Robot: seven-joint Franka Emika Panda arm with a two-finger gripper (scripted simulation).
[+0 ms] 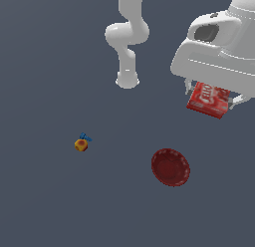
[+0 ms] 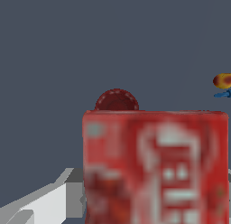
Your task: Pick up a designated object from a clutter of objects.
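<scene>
Red flat box (image 1: pixel 209 99), white lettering, clamped in the gripper (image 1: pixel 211 94) and held clear above the surface, tilted, at the exterior view's upper right. Dark red scalloped bowl (image 1: pixel 171 167) below it on the floor (image 1: pixel 50 201), well apart. Orange-yellow rounded object touching a tiny blue piece (image 1: pixel 85 137), far towards the left. Floor: plain, matte slate-grey, unmarked throughout.

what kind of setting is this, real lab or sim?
Looks like a simulator render, not a real lab: a flat, featureless grey floor with no walls or furniture, a smooth white arm, and a few low-detail props: the red box in the gripper, a dark red bowl, an orange-yellow rounded object.
</scene>
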